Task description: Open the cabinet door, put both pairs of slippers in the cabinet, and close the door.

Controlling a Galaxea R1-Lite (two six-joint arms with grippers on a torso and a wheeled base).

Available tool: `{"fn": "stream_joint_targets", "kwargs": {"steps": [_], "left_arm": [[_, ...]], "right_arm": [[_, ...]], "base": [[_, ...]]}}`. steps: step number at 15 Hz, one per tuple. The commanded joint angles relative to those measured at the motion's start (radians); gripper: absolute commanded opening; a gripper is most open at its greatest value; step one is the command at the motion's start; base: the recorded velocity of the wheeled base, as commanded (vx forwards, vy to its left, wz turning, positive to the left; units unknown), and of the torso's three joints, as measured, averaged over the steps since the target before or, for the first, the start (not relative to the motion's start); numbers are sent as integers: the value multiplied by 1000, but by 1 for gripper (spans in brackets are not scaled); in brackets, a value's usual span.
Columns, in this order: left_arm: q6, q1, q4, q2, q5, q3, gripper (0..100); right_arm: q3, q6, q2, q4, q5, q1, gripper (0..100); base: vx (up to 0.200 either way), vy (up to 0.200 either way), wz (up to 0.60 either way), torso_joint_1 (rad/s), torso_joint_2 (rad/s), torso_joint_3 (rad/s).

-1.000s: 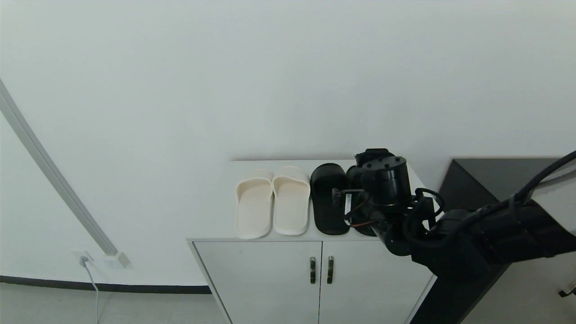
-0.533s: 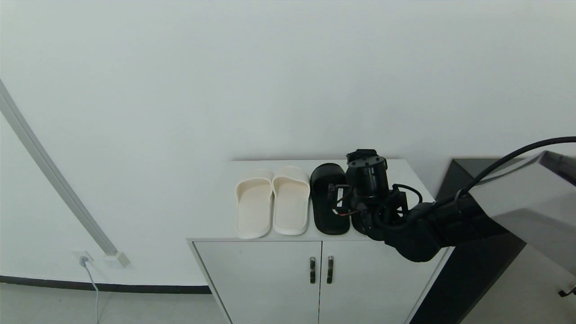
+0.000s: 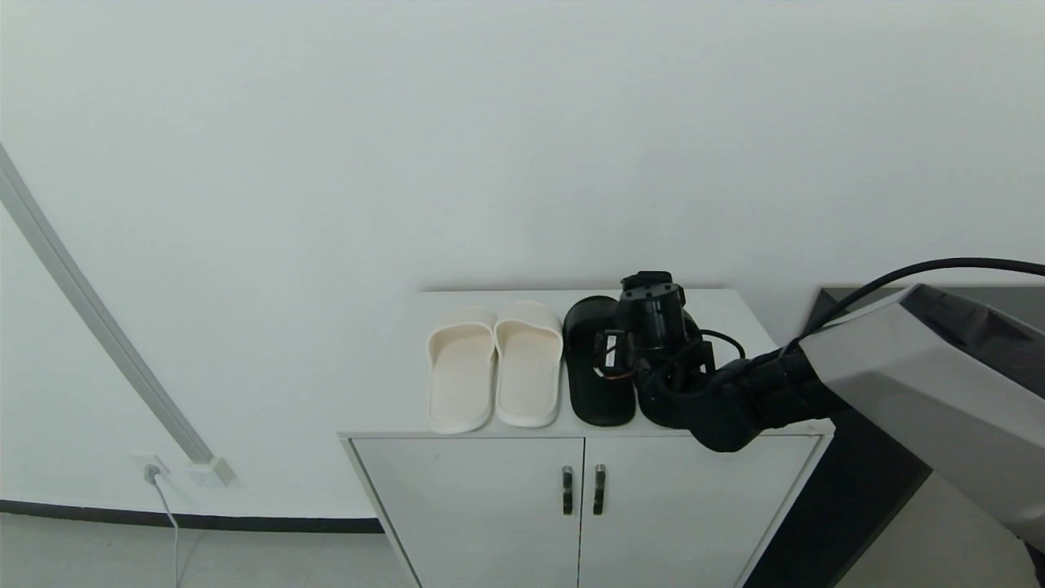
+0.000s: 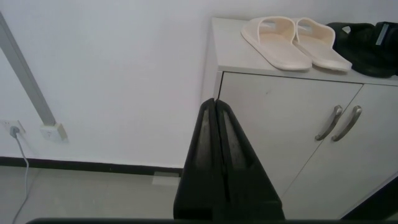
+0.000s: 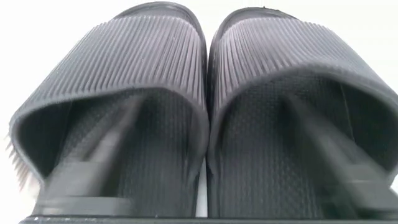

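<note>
Cabinet (image 3: 465, 514), two doors shut, two cream slippers (image 3: 495, 367), two black slippers (image 3: 598, 371) atop, right gripper (image 5: 208, 118) jaws spread, left gripper (image 4: 216, 124) jaws pressed together

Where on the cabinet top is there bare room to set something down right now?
Bare room: the strip of cabinet top between its left edge and the white slippers, and a patch at its back right corner. Crowded: the middle, where both pairs lie side by side and the right gripper is at the black slippers.
</note>
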Motion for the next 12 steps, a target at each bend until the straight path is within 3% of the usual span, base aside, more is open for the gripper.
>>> {"fn": "stream_joint_targets", "kwargs": {"steps": [1,8,12], "left_arm": [[0,0,0,0,0,-2,0],[0,0,0,0,1,0,0],[-6,0,0,0,1,-2,0]], "right_arm": [[-25,0,17,3,-3,0,0],[-14,-17,-20,6,-29,0,0],[122,-69,-172,-2,-20,7,0]], "base": [[0,0,0,0,0,0],[0,0,0,0,0,0],[0,0,0,0,0,0]]}}
